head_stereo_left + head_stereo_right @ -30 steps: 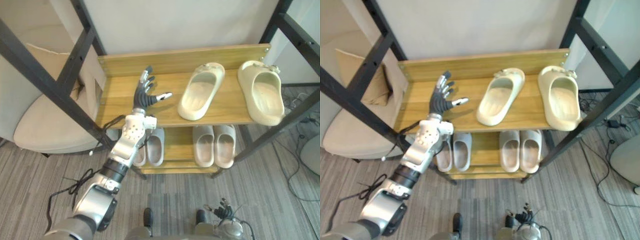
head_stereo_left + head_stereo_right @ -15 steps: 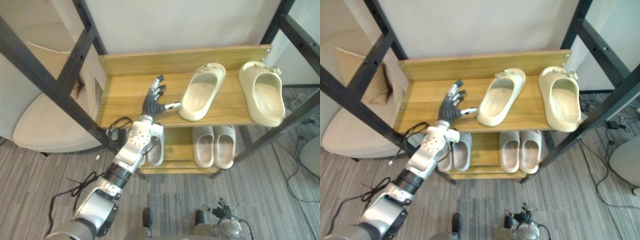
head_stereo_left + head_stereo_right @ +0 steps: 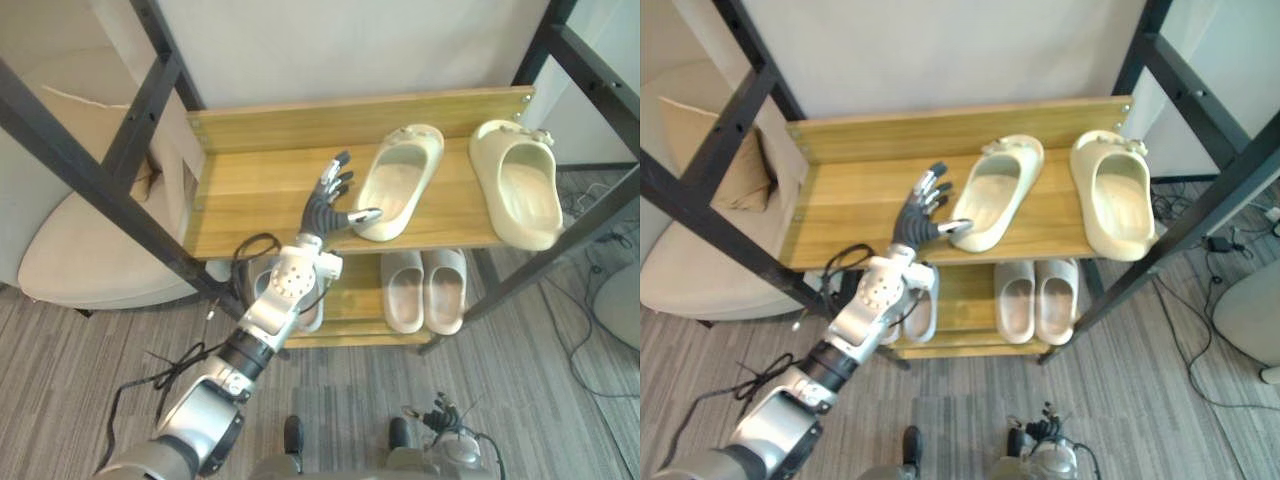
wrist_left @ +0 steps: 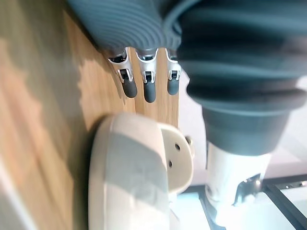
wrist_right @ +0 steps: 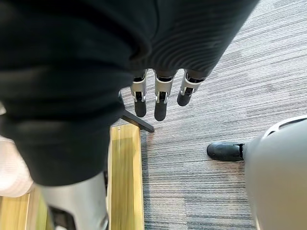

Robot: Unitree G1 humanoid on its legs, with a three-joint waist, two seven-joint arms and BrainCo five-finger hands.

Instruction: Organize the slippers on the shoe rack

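Two cream slippers lie on the top wooden shelf [image 3: 250, 200] of the rack. One slipper [image 3: 397, 180] lies slanted near the middle; the other slipper [image 3: 515, 182] lies straight at the right end. My left hand [image 3: 328, 207] hovers open over the shelf, fingers spread, just left of the slanted slipper, with its thumb tip at that slipper's heel. The left wrist view has the straight fingers [image 4: 144, 84] over the wood beside the slipper's heel [image 4: 132, 177]. My right hand [image 5: 160, 93] hangs low over the carpet by the rack's bottom board, fingers straight, holding nothing.
On the lower shelf stands a pale slipper pair [image 3: 426, 290], and a grey pair [image 3: 305, 305] is partly behind my left arm. A beige cushioned chair [image 3: 90, 250] stands left of the rack. Black frame bars [image 3: 90, 150] cross in front at both sides.
My left hand has travelled right along the top shelf, from its left part to the slanted slipper's heel. The slippers have not moved.
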